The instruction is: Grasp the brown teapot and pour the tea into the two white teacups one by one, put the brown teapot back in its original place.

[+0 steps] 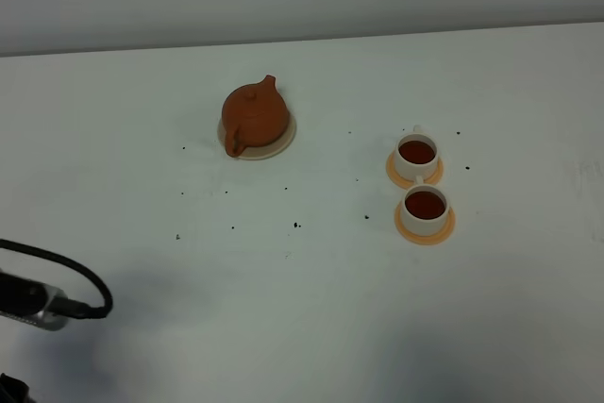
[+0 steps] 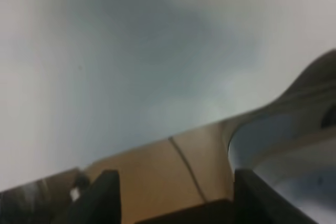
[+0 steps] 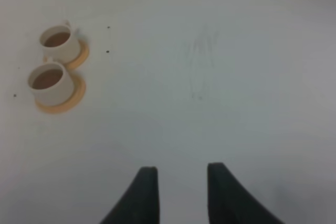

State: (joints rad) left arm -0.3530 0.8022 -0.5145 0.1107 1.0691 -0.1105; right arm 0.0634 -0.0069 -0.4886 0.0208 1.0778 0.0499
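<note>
Right wrist view: right gripper [image 3: 178, 190] spread, empty, above bare tabletop [image 3: 220, 77]; left gripper [image 2: 170, 192] also spread, empty, off the tabletop edge. Both teacups [image 1: 417, 155] [image 1: 426, 208] hold tea on orange coasters [image 1: 425, 227]; teapot [image 1: 254, 116] sits on saucer [image 1: 283, 142]. Task looks complete; just keep arms clear of cups.

The brown teapot [image 1: 255, 116] looks like unglazed clay, matt and faintly grainy, while the cream saucer [image 1: 282, 143] under it has a dull, smooth ceramic look. The two white teacups [image 1: 421, 184] appear glazed and slightly glossy (their tea [image 1: 417, 151] is a clear, shiny liquid), on thin matt orange coasters [image 1: 445, 226]. The white table [image 1: 302, 309] is smooth and matt. The right gripper's fingers [image 3: 143, 192] look like matt black plastic.
</note>
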